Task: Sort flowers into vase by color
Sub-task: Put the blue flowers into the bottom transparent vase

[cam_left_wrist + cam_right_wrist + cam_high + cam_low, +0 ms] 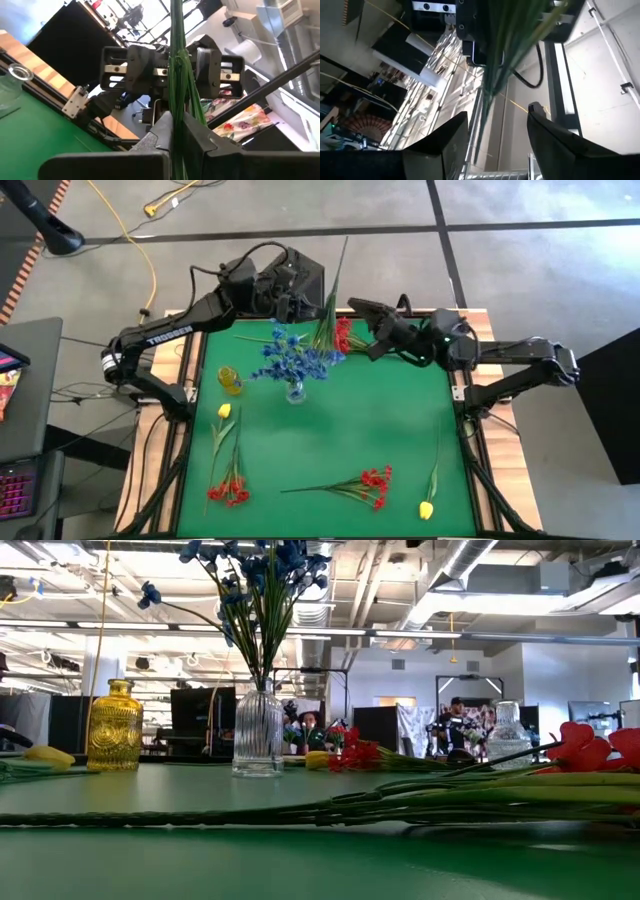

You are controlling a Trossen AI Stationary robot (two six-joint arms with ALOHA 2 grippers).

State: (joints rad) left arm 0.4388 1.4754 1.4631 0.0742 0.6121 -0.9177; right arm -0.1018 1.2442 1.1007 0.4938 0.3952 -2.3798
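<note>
My left gripper (312, 308) is at the table's far edge, shut on the green stems of a blue flower sprig (335, 310). The sprig's blue blooms (343, 336) point toward the table and its stem ends point past the far edge. My right gripper (358, 310) is open next to the sprig, with its fingers (451, 137) still short of the stems and not touching them. Blue flowers (290, 358) stand in a clear vase (258, 732). A yellow glass vase (230, 380) stands to its left. My left gripper pinches the sprig's bundled green stems (176, 117) between its two fingers, which lie across the stems. The stems run on past the fingers (165, 131) toward my right gripper. The blue blooms (355, 753) hang over the table. I cannot tell whether they touch it.
On the green mat lie a yellow tulip (224, 412) and a red sprig (230, 490) at the near left, a red sprig (372, 480) at the near middle and a yellow tulip (427, 508) at the near right. Another clear vase (508, 726) stands at the far right.
</note>
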